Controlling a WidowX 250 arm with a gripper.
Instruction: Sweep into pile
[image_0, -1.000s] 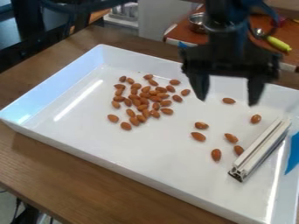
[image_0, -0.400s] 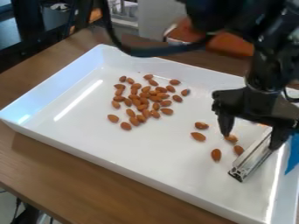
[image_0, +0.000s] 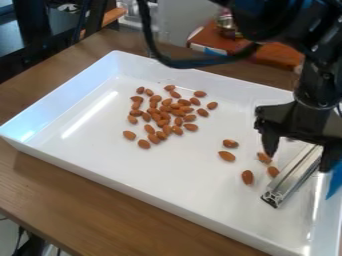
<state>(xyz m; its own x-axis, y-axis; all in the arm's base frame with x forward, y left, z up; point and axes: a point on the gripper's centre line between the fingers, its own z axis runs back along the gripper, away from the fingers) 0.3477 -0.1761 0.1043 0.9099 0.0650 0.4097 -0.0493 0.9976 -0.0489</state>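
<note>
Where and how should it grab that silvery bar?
Probably around the middle of the bar, from above, with the open gripper closing across the bar's two long sides: it lies flat in the tray, long and narrow, so its width should fit the opening.

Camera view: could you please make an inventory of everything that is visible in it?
White rectangular tray: 1, white, on table
Clustered oval almonds: over twenty, brown, tray's upper middle
Loose oval almonds: 5 visible, brown, tray's right half
Long metal bar: 1, silver, tray's right side
Wooden table: 1, brown, under tray
Blue flat piece: 1, blue, right edge
Reddish-brown surface: 1, behind table
Dark furniture: count unclear, black, upper left
Robot arm with cable: 1, black, upper right
Two-finger tool: 1, black, at bar's upper end
</note>
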